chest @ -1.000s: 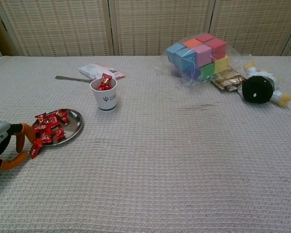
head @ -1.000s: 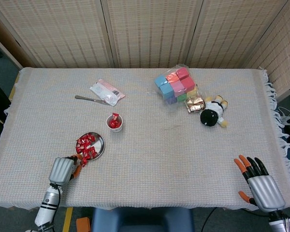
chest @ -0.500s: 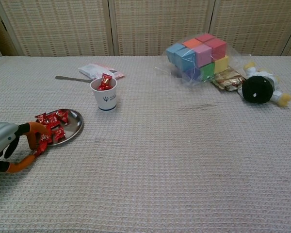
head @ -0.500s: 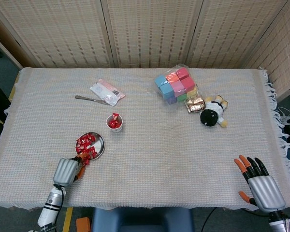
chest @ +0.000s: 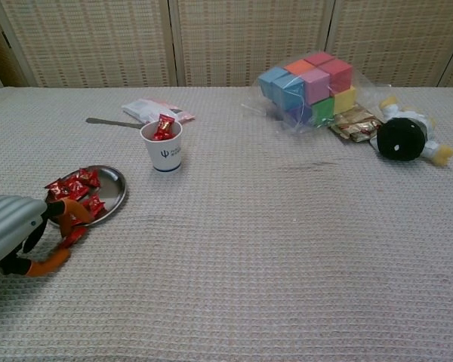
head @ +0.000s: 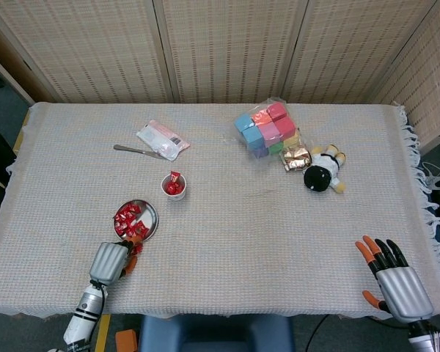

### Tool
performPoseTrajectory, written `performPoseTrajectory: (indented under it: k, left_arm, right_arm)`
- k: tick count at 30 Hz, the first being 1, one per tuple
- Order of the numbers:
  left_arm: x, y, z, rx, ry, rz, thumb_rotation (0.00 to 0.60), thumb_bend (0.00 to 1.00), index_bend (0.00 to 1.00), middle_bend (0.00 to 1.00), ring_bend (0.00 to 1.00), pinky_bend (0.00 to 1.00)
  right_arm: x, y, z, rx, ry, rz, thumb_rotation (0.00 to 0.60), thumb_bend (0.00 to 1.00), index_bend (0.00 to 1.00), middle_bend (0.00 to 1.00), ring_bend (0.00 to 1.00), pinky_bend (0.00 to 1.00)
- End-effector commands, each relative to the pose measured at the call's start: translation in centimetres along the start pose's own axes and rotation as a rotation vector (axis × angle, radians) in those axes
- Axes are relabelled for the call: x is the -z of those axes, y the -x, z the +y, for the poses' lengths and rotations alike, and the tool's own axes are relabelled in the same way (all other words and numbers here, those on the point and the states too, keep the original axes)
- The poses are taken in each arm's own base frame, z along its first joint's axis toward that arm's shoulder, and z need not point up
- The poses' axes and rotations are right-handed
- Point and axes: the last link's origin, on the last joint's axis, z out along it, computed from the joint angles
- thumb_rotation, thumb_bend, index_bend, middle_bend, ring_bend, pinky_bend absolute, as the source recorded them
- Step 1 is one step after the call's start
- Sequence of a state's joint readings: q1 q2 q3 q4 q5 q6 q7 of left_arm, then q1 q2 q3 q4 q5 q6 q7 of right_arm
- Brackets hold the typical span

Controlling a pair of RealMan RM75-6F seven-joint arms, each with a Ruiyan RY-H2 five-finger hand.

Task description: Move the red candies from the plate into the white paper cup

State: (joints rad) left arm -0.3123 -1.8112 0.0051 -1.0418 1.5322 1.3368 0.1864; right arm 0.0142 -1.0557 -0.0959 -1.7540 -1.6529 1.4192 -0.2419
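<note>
Pinching a red candy [chest: 74,236] at the near rim of the metal plate [chest: 115,197], the left hand [chest: 15,234] sits low at the table's front-left corner, its orange-tipped fingers [chest: 74,213] curled around the wrapper, which hangs just off the plate's edge and close above the cloth. In the head view the same hand [head: 111,261] shows just below the plate [head: 150,220], with the rest of the red candies [head: 127,218] heaped on the plate's left half. The white paper cup [chest: 163,146] stands upright a little beyond and to the right of the plate, near it but not touching, and already holds a few red wrappers that poke above its rim. The right hand [head: 393,278] rests far off at the front-right corner with its fingers spread and nothing in them. To do this step well, I judge the hold should be confirmed before lifting, since the wrapper looks caught near one end and could slip or swing. The lift should be straight up, clear of the plate's rim, so the plate is not dragged or tipped. The cup is light and narrow, so the hand should come over its mouth from above without brushing its wall, and let go only when the candy hangs centred over the opening. A butter knife [head: 137,151] and a pink-and-white packet [head: 161,139] lie beyond the cup, well out of the path.
</note>
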Motion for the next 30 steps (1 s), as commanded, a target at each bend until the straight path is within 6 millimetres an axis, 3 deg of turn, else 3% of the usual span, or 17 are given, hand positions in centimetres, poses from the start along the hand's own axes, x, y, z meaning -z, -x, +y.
performPoseTrajectory:
  k: [1,10,17,24,30]
  left_arm:
    - [0.0,0.0,0.2,-0.008,0.005,0.006,0.6,0.39,0.34,0.45,0.7,1.0]
    - [-0.2,0.3,0.0,-0.034,-0.006,0.016,0.6,0.4,0.48,0.58,0.71,1.0]
    - [0.0,-0.4,-0.3,-0.038,-0.005,0.046,0.6,0.41,0.53,0.65,0.72,1.0]
    - [-0.6,-4.1,-0.6,-0.028,0.019,0.154,0.6,0.41,0.53,0.66,0.72,1.0]
    - [-4.5,-8.5,1.5,-0.051,0.079,0.239,0.6,0.41,0.52,0.64,0.72,1.0]
  right_arm:
    - [0.0,0.0,0.0,-0.002,-0.001,0.0,0.6,0.11,0.0,0.0,0.0,0.0]
    - [0.1,-0.1,0.1,-0.004,0.0,0.004,0.6,0.11,0.0,0.0,0.0,0.0]
    - [0.1,-0.2,0.1,-0.005,0.001,0.005,0.6,0.11,0.0,0.0,0.0,0.0]
    - [0.1,-0.2,0.2,-0.006,0.003,0.005,0.6,0.11,0.0,0.0,0.0,0.0]
    - [-0.1,0.0,0.1,-0.004,0.004,0.0,0.6,0.11,0.0,0.0,0.0,0.0]
